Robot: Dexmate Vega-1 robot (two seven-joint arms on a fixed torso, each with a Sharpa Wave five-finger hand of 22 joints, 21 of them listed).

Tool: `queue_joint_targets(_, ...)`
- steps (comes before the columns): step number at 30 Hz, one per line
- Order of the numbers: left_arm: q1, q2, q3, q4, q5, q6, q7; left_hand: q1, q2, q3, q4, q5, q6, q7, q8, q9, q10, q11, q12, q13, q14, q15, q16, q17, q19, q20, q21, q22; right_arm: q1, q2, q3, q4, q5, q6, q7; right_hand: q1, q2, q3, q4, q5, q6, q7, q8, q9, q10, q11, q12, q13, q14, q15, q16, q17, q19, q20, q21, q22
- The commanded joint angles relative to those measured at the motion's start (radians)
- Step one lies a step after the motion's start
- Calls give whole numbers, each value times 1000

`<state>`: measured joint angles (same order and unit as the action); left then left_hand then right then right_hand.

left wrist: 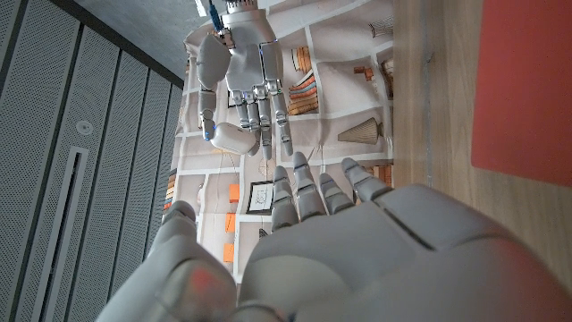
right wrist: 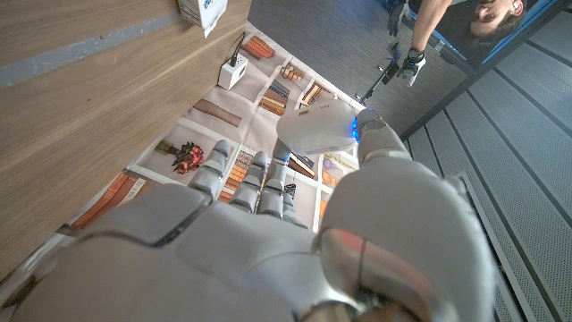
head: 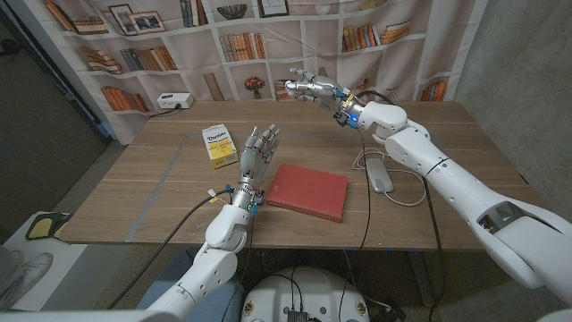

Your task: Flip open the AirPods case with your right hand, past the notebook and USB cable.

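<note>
My right hand (head: 313,88) is raised above the table's far edge, past the red notebook (head: 308,190). It holds a small white AirPods case (left wrist: 232,136) between thumb and fingers. The right wrist view has the case (right wrist: 315,131) just beyond the fingertips, and I cannot tell whether its lid is up. A white USB cable (head: 399,186) loops on the table to the right of the notebook, under my right forearm. Close to the notebook's left edge, my left hand (head: 257,152) stands with fingers apart and pointing forward, holding nothing.
A yellow and white box (head: 219,145) lies left of my left hand. A grey oblong device (head: 380,173) sits by the cable. A white power strip (head: 174,101) is on the table's far left corner. A bookshelf backdrop stands behind. A person (right wrist: 429,18) is off to the side.
</note>
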<state>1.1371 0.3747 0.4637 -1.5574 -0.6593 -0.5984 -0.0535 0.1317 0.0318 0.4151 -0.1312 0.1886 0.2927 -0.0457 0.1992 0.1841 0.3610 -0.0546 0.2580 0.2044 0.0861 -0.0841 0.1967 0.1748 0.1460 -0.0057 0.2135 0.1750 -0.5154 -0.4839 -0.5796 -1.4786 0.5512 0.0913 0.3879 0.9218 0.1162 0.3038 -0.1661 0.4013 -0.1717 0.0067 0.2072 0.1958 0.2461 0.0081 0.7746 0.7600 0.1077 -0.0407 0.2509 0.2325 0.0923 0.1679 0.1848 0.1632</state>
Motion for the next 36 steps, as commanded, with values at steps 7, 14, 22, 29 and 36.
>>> queue_joint_targets(7,-14,-19,30,-36,-52,34,-51,0,9,7,-2,-1,24,9,6,2,43,2,9,2,89,14,14,3,39,16,6,6,-18,43,25,78,105,63,59,13,-2,1,9,11,-28,-5,0,1,128,-131,66,1,10,-65,-2,3,3,-1,0,2)
queue_joint_targets(14,2,-46,30,-46,-98,44,-42,-7,19,18,2,-3,26,-26,1,3,101,0,20,16,402,110,71,11,191,177,54,19,-33,38,40,73,129,71,64,14,-1,0,10,14,-22,-6,1,1,130,-131,67,1,12,-67,-3,3,6,-5,0,2)
queue_joint_targets(22,-4,-58,35,-42,-79,38,-31,-2,46,55,9,-5,45,-57,10,3,354,-30,130,92,716,-40,169,46,315,98,121,51,-43,34,43,67,131,69,49,15,-2,-1,10,16,-17,-8,0,0,130,-131,69,-1,17,-68,-3,3,12,-6,2,2)
queue_joint_targets(29,-10,-93,42,-26,-123,24,-57,53,50,49,-20,-8,84,-29,5,4,454,-42,196,161,830,-65,301,136,416,73,201,99,-45,41,43,79,139,73,55,17,-1,-1,10,19,-9,-9,0,0,134,-133,71,-1,20,-74,-3,3,17,-10,2,2)
queue_joint_targets(36,-8,-166,52,2,-197,8,-86,132,50,28,-34,-9,185,14,5,8,577,-62,304,263,908,-100,493,298,485,25,320,209,-49,56,48,103,168,83,84,19,-1,-1,9,21,-5,-9,0,0,137,-135,74,0,25,-76,-3,3,21,-9,3,2)
